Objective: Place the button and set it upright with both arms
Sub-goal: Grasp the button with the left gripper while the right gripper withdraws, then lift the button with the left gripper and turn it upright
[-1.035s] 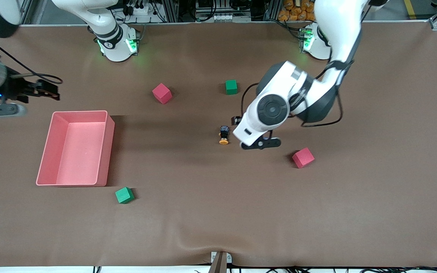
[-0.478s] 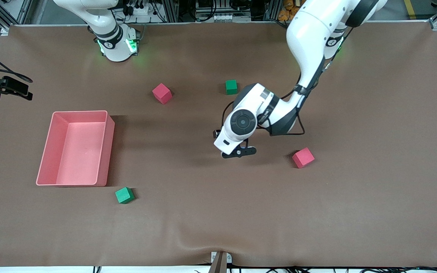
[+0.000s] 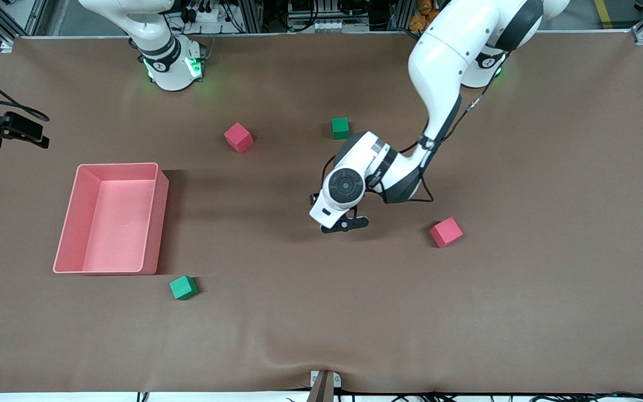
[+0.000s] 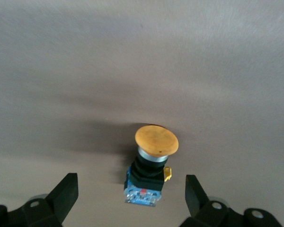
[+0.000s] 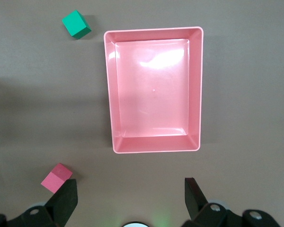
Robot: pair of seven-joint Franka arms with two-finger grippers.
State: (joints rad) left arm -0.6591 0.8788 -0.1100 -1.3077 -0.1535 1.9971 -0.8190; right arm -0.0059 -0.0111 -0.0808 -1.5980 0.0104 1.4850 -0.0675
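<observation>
The button [image 4: 149,165] lies on its side on the brown table, orange cap [image 4: 156,141] on a black body with a blue base. My left gripper [image 4: 131,184] is open, low over the table, one finger [image 4: 66,191] on each side of the button's base, not touching it. In the front view the left wrist [image 3: 345,187] covers the button. My right gripper [image 5: 130,189] is open and empty, high over the pink tray [image 5: 154,30], and waits at the right arm's end of the table.
The pink tray [image 3: 159,212] stands toward the right arm's end. A pink cube [image 3: 238,137] and a green cube [image 3: 340,128] lie nearer the bases. Another pink cube [image 3: 446,232] lies beside the left wrist. A green cube [image 3: 183,287] lies nearer the front camera than the tray.
The left arm has swung toward the right arm's end and come down over the button, which it now hides in the front view. The right gripper drew back to the table's end, then held.
</observation>
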